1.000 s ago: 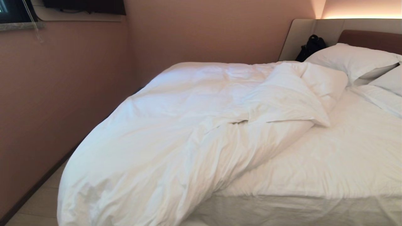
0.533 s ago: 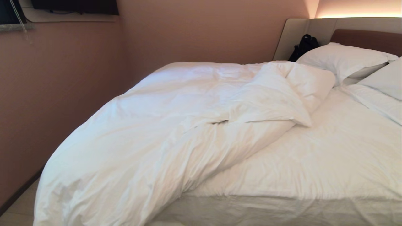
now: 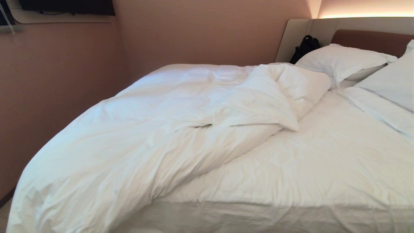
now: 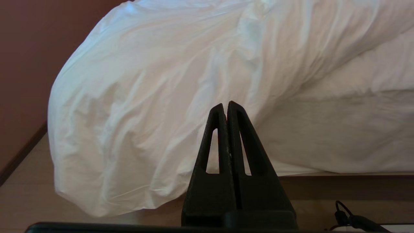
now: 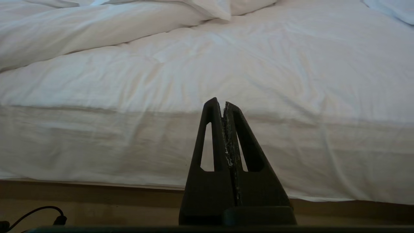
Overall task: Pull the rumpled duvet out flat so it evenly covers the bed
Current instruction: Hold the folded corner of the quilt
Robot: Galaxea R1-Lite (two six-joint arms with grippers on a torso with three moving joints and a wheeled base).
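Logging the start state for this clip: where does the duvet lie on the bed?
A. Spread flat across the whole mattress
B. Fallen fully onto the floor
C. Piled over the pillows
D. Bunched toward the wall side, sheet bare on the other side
D: the duvet is heaped toward the wall side of the bed, with the sheet bare on the other side.

The duvet [image 3: 136, 142] is thick, matt white cloth, puffy and creased. The sheet [image 3: 317, 168] on the bed [image 3: 372, 40] is thinner white cloth with fine wrinkles. The pillows [image 3: 339, 60] look smooth and soft. Each gripper, left [image 4: 225, 105] and right [image 5: 219, 103], is matt black plastic, the right one scuffed white along its inner edges.
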